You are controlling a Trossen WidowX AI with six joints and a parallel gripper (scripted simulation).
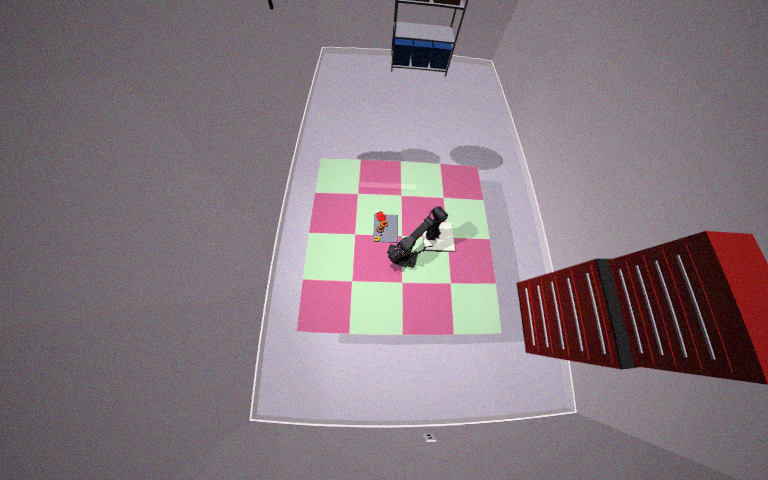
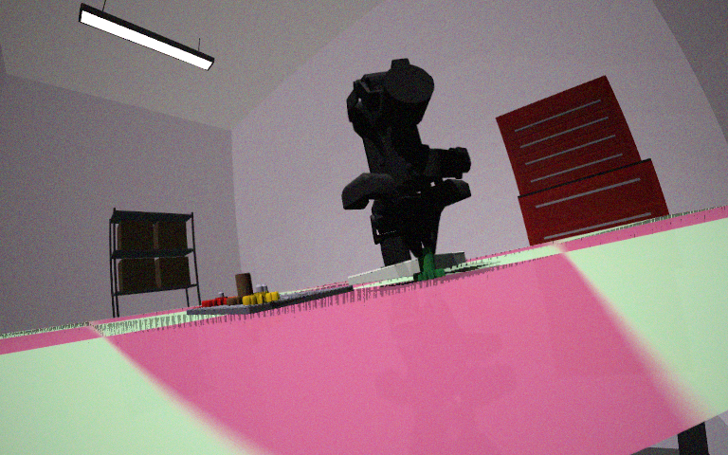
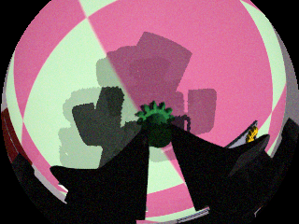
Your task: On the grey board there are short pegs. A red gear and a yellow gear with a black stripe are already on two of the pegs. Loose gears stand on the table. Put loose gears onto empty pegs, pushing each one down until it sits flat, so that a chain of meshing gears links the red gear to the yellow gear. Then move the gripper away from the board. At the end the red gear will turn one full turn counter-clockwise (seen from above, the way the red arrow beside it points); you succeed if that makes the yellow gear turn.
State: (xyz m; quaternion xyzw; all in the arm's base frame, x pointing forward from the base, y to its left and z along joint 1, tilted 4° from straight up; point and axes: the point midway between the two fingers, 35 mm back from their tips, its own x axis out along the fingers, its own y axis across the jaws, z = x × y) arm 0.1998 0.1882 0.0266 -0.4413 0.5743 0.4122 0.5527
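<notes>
My gripper (image 2: 427, 250) (image 3: 159, 131) points down and is shut on the upright handle of a green gear (image 2: 429, 272) (image 3: 155, 112). The green gear is at table level, right of the board in the exterior view; the arm hides it in the top view. The grey board (image 1: 390, 233) (image 2: 321, 293) carries the red gear (image 1: 379, 216) (image 2: 212, 302) at its far end and the yellow gear (image 1: 376, 238) (image 2: 261, 298) (image 3: 252, 134) at its near end. Between them are an orange gear (image 1: 384, 224) and a brown gear (image 1: 380, 229). Their exact meshing is too small to tell.
A white plate (image 1: 447, 243) lies under the arm, right of the board. The arm (image 1: 421, 229) reaches across from it. The table has a pink and green checked top (image 1: 376, 308). A red drawer cabinet (image 1: 668, 305) (image 2: 585, 144) and a shelf (image 1: 424, 33) (image 2: 153, 252) stand off the table.
</notes>
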